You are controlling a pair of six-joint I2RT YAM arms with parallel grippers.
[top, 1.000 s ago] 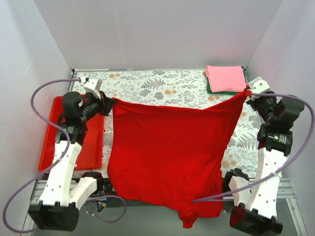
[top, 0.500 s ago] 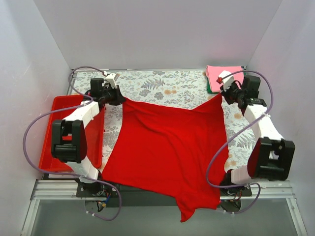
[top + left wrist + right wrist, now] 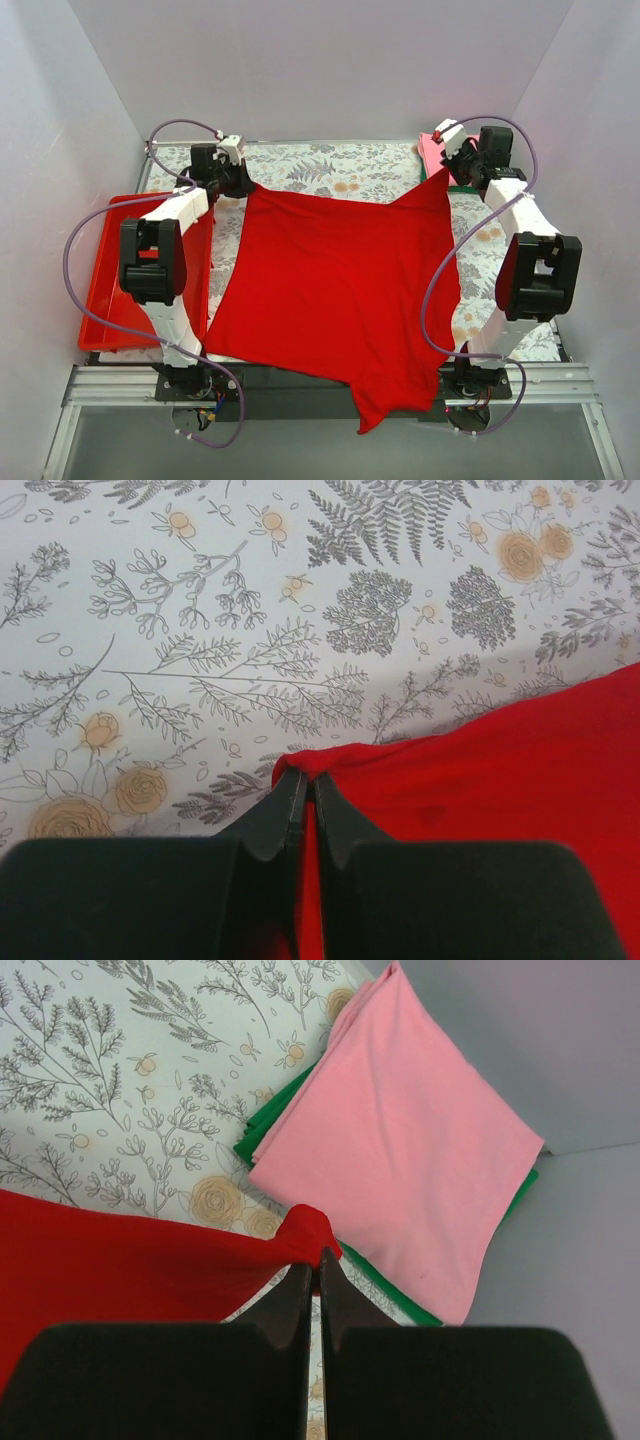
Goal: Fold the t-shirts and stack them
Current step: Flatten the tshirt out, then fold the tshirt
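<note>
The bright red t-shirt (image 3: 340, 290) lies spread over the flowered table, with its near hem hanging past the front edge. My left gripper (image 3: 243, 185) is shut on the shirt's far left corner (image 3: 330, 765), held low over the cloth-covered table. My right gripper (image 3: 447, 172) is shut on its far right corner (image 3: 312, 1232). Just beyond that corner, a folded pink t-shirt (image 3: 400, 1150) rests on a folded dark green one (image 3: 262, 1132) at the back right. In the top view the right arm hides most of that pile.
A rigid red tray (image 3: 105, 290) sits along the table's left side under the left arm. White walls close in the back and both sides. A strip of flowered tablecloth (image 3: 330, 165) shows between the shirt's far edge and the back wall.
Both arms have stretched toward the back wall, carrying the red shirt's two far corners with them. The shirt has slid away from the front edge and lies flatter.
</note>
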